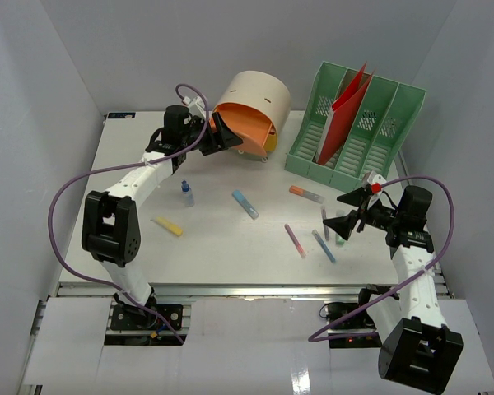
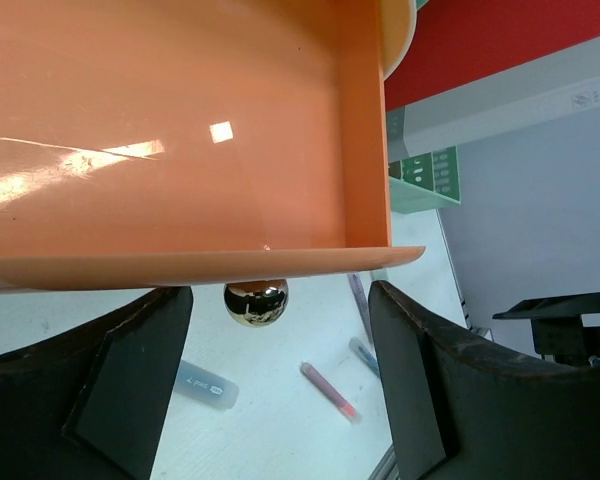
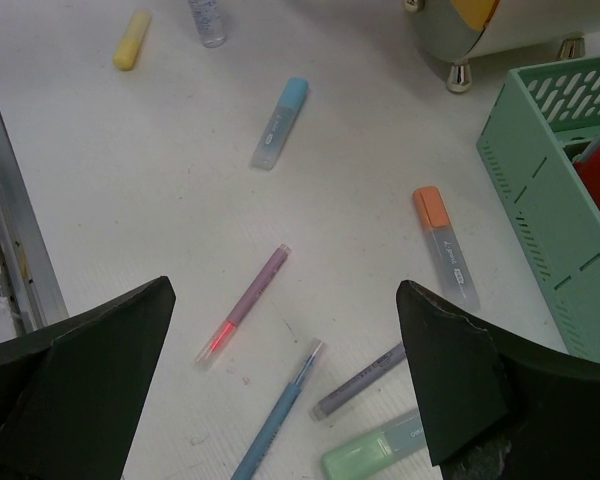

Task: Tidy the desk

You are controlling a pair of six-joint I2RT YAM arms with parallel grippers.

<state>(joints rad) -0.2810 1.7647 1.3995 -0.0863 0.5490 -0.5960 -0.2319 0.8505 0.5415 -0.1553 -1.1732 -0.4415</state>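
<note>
The white desk (image 1: pixel 222 255) carries scattered pens and highlighters. My left gripper (image 1: pixel 216 133) is open at the front of the orange drawer (image 1: pixel 247 127), which stands pulled out of the cream round drawer unit (image 1: pixel 255 92). In the left wrist view the drawer (image 2: pixel 180 130) fills the top, and its gold knob (image 2: pixel 256 302) hangs between my spread fingers (image 2: pixel 110 390) without touching them. My right gripper (image 1: pixel 351 216) is open and empty above a pink pen (image 3: pixel 245 303), a blue pen (image 3: pixel 280 410), a purple pen (image 3: pixel 360 380) and a green highlighter (image 3: pixel 375 450).
A green file rack (image 1: pixel 379 107) with a red folder (image 1: pixel 342 111) stands at the back right. On the desk lie an orange highlighter (image 1: pixel 306 194), a blue highlighter (image 1: pixel 245 204), a small bottle (image 1: pixel 187 193) and a yellow highlighter (image 1: pixel 168 225). A metal rail (image 1: pixel 247 290) runs along the front edge.
</note>
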